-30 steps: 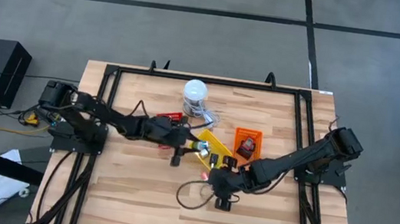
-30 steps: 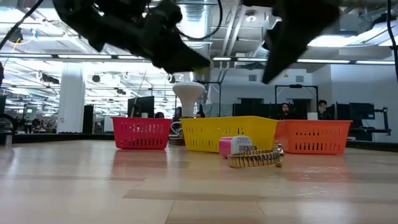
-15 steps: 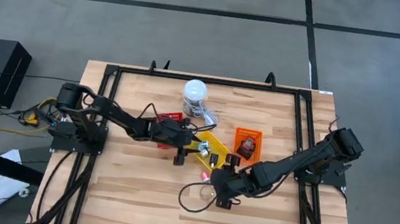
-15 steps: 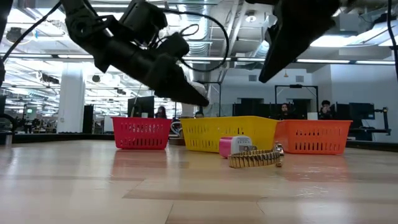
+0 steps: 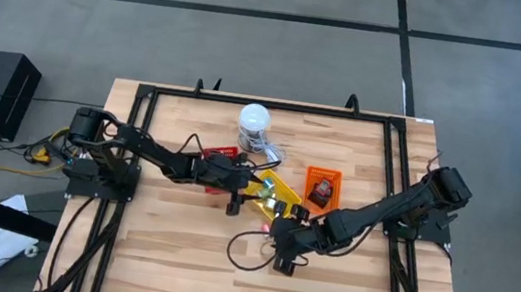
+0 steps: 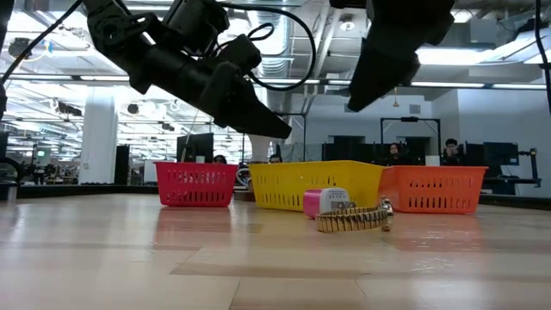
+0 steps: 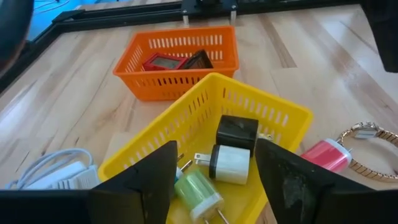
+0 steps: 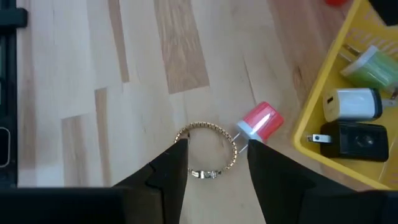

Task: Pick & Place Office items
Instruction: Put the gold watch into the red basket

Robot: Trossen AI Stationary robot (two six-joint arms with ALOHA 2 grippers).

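Right gripper poised above gold watch, fingers spread, nothing held. Watch flat on table, pink adapter touching its rim, yellow tray just beside. Left gripper over yellow tray, fingers spread, empty; blue, green, white and black chargers inside. Best lowered straight, one finger inside the band, clear of adapter.

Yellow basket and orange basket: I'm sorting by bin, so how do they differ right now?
The yellow basket holds four plug adapters: blue, green, white and black. The orange basket holds flat dark and red items. The yellow basket lies askew on the table; the orange basket sits squarer. The left hand hovers, open, over the yellow basket, not the orange. Both are slotted plastic.
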